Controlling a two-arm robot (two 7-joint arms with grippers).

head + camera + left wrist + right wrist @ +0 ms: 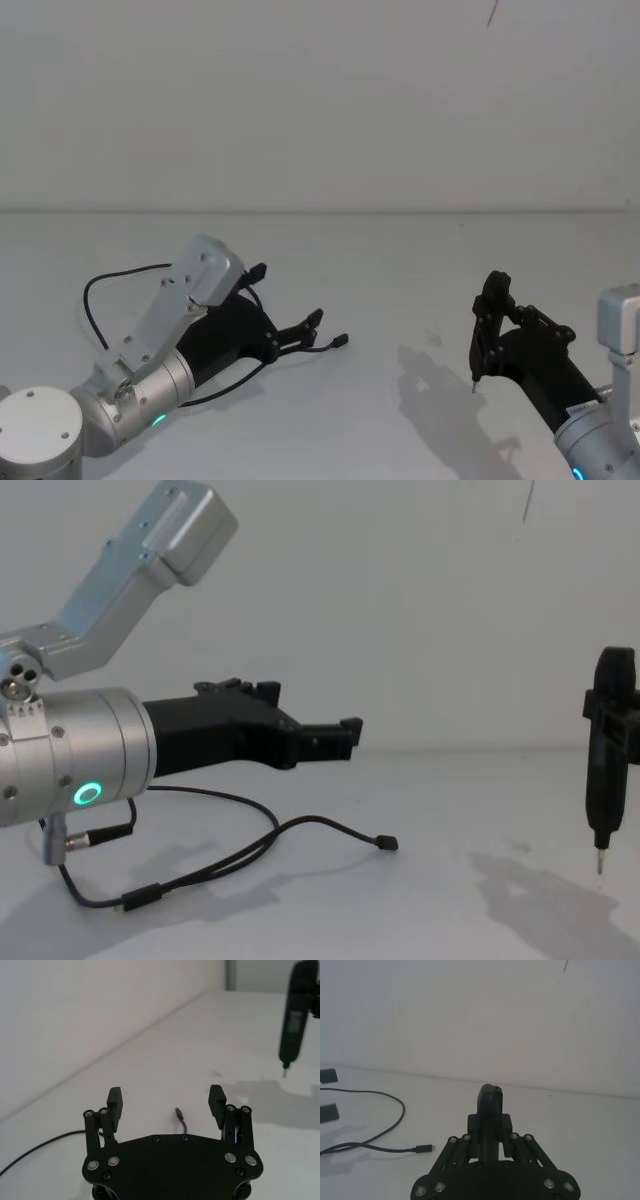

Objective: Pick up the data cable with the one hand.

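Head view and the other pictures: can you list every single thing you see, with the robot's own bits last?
table: one, white, under everything
wall: one, white, behind the table
data cable: one, black, lying loose on the table's left side
tool: one, black with a thin metal tip, upright on the right, tip pointing down
short wire: one, black with a silver connector, at the left arm's wrist
left gripper: one, black, above the data cable, jaws open
right gripper: one, black, jaws shut on the tool
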